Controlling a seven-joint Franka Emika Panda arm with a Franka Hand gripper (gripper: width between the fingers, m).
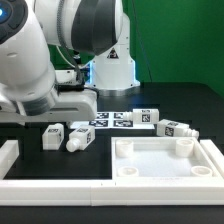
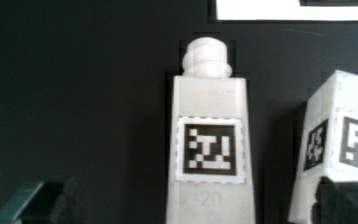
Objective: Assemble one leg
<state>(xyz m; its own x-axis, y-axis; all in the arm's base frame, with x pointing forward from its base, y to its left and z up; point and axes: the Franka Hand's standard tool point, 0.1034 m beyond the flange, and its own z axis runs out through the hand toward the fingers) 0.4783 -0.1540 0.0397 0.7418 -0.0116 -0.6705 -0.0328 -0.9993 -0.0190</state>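
Observation:
In the wrist view a white leg [image 2: 206, 120] lies on the black table, narrow end away from the camera and square tag facing up. My gripper [image 2: 190, 205] is open. Its dark fingertips [image 2: 34, 202] stand on either side of this leg, apart from it. A second leg [image 2: 345, 130] lies close beside the other fingertip. In the exterior view these two legs [image 1: 80, 138] [image 1: 52, 135] lie at the left under my hand [image 1: 60, 104], whose fingers I cannot make out. Two more legs [image 1: 146, 117] [image 1: 175, 128] lie to the exterior view's right.
The marker board [image 1: 105, 121] lies behind the legs and shows in the wrist view [image 2: 300, 8]. The big white square panel [image 1: 165, 172] with corner holes lies at the front right. A white frame piece [image 1: 10, 152] stands at the front left.

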